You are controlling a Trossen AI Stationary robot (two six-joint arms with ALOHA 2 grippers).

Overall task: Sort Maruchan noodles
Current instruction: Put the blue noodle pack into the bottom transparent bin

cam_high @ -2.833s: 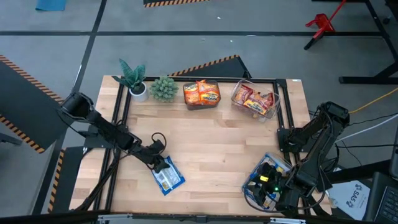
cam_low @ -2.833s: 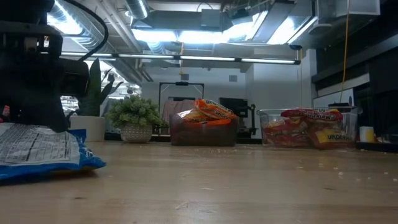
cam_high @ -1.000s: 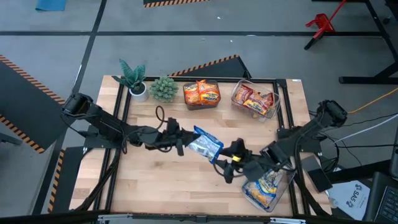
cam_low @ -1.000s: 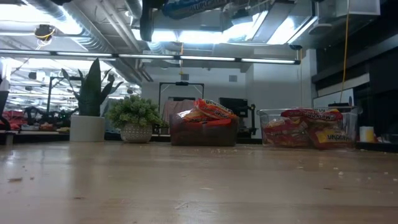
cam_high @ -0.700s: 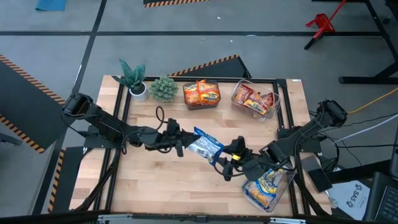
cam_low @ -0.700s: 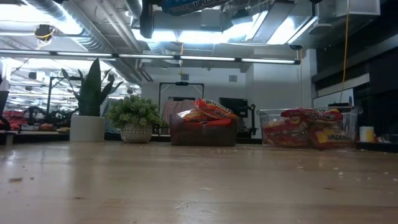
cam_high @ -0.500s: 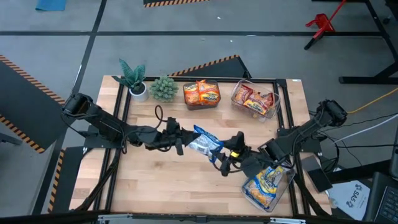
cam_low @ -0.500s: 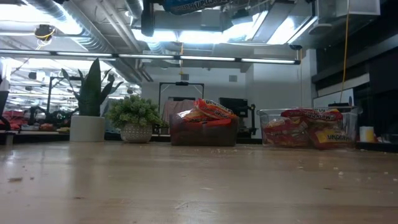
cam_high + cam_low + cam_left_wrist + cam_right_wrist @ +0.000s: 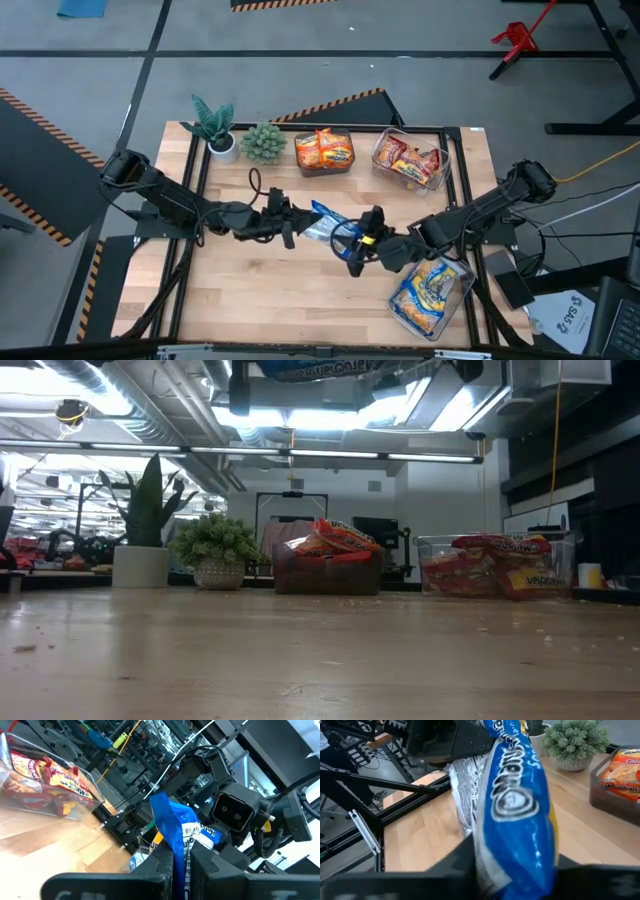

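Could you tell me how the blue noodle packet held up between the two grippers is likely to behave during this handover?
The blue packet looks crinkly and thin-skinned, so it will probably flex and sag at unsupported ends. The left gripper holds it aloft by one edge, suggesting it is light. Its glossy film may slip through the right gripper unless pinched firmly.

Two potted plants (image 9: 213, 128) (image 9: 264, 142) at table's (image 9: 300, 290) far-left edge; two clear bins (image 9: 324, 165) (image 9: 440, 175) (image 9: 400, 315) and one dark bin.

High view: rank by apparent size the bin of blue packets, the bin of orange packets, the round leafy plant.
1. Bin of blue packets, near the table's front right corner, largest.
2. Bin of orange packets, at the back edge.
3. Round leafy plant, smallest, though not far behind the orange bin.
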